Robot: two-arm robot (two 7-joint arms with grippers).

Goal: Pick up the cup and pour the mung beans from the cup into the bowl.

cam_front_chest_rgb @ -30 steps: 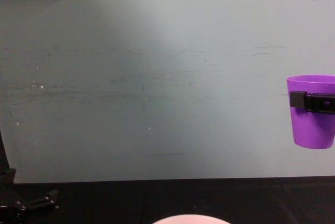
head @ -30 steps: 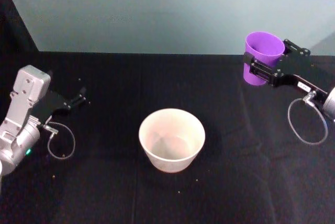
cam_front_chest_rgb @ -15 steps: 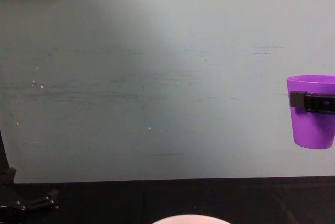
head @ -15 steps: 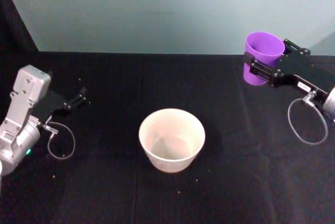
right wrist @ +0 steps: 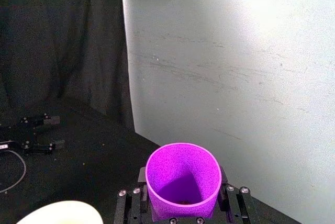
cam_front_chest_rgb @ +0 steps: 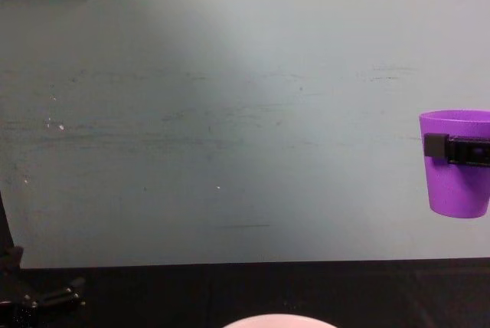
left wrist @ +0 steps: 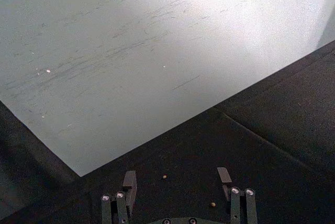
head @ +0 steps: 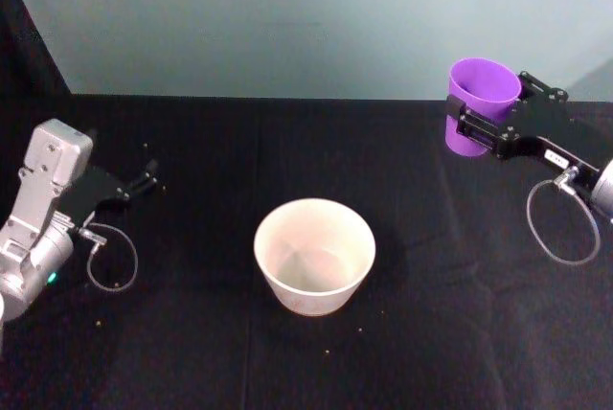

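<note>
Nothing's really moved in the last second. The right gripper point(head: 485, 115) is clamped on the cup point(head: 484, 84), which is upright and lifted, well off to the bowl's point(head: 314, 255) far right. No pour yet, I'd say it needs carrying over first. The left gripper point(head: 144, 183) sits spread and empty, left of the bowl.

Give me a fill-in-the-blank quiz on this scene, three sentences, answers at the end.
1. The right gripper is shut on the cup, which is ____ in colour.
2. The left gripper is ____ and holds nothing.
3. The cup hangs to the robot's ____ of the bowl.
Missing words: purple; open; right.
</note>
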